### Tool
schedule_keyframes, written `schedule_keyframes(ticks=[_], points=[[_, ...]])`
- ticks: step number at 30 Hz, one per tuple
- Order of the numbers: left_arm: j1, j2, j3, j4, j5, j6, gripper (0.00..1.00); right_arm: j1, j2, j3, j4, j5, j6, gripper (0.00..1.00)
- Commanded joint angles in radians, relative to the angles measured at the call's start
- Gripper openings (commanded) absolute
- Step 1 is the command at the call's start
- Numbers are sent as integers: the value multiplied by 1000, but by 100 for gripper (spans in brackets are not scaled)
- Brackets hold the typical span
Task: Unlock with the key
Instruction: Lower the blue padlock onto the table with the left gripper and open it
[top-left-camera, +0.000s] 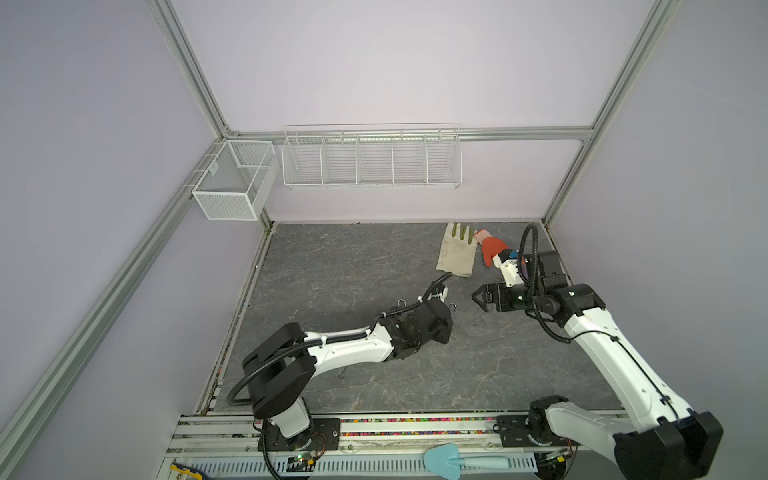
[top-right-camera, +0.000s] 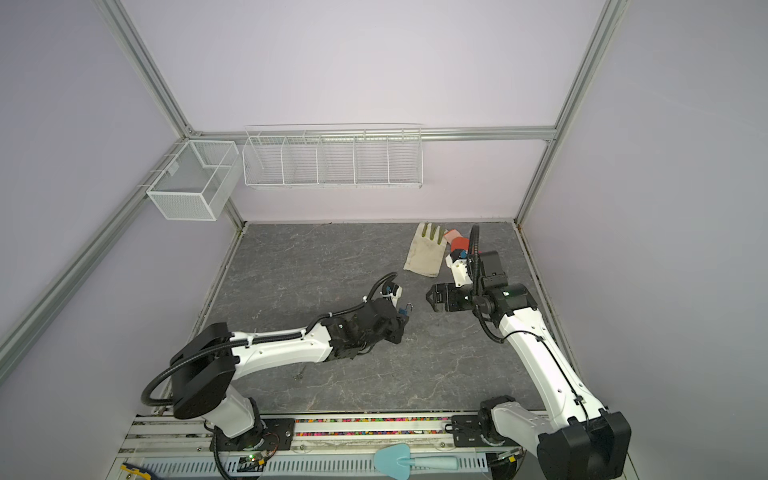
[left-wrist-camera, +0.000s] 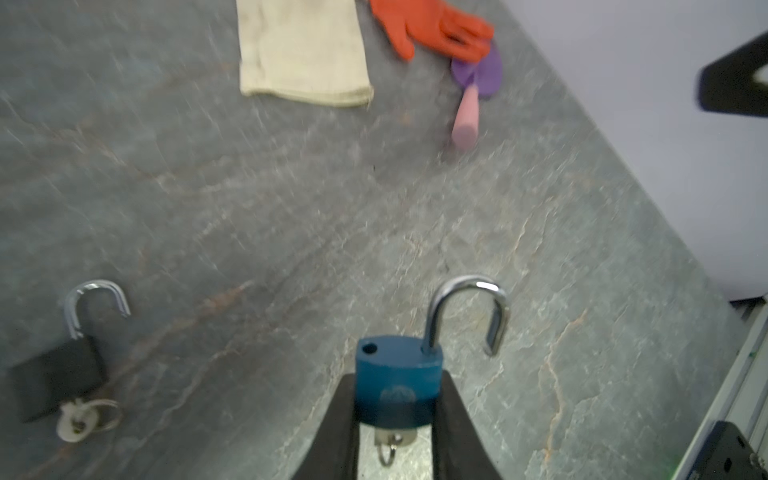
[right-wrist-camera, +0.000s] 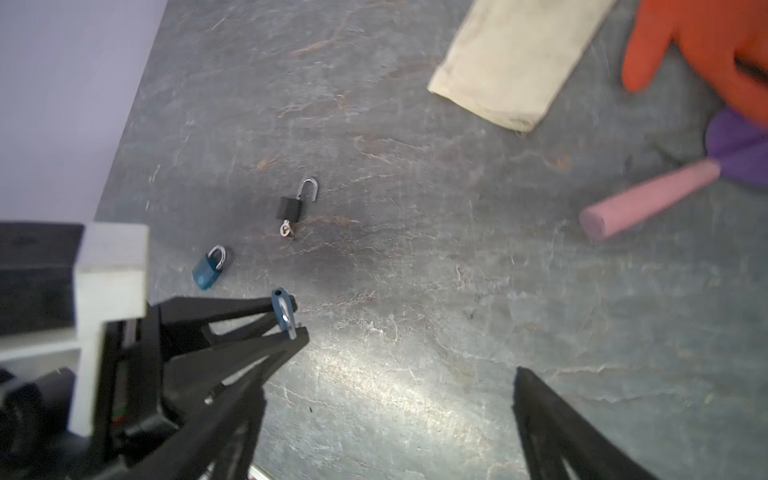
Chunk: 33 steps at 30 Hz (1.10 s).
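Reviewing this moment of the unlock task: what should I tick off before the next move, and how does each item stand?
1. Grip: left pincer clamps the held blue padlock by its body: ok.
2. Its shackle has swung open: ok.
3. The key sits in its keyhole: ok.
4. The right pincer is open and apart from that padlock: ok.
5. The black padlock on the table is open, key in: ok.
6. The second blue padlock unlocked: not ok, its shackle looks closed and no key shows.
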Motion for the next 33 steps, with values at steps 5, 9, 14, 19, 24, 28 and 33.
schedule_keyframes(ticks=[5,9,14,19,24,28,33], points=[[-4,181,179,-269,81,-181,8,-85,32,-56,30,53,149,89],[1,273,278,-371,91,-201,8,-131,51,-57,8,68,165,89],[12,333,327,-406,117,-203,11,-149,51,-73,25,48,173,89],[36,376,366,-446,131,-210,15,-149,64,-73,32,34,163,89],[49,405,378,-455,140,-214,22,-149,62,-72,38,35,159,89],[51,422,406,-499,118,-210,28,-149,68,-72,41,29,156,89],[54,449,430,-511,131,-204,35,-149,68,-72,45,27,158,89]])
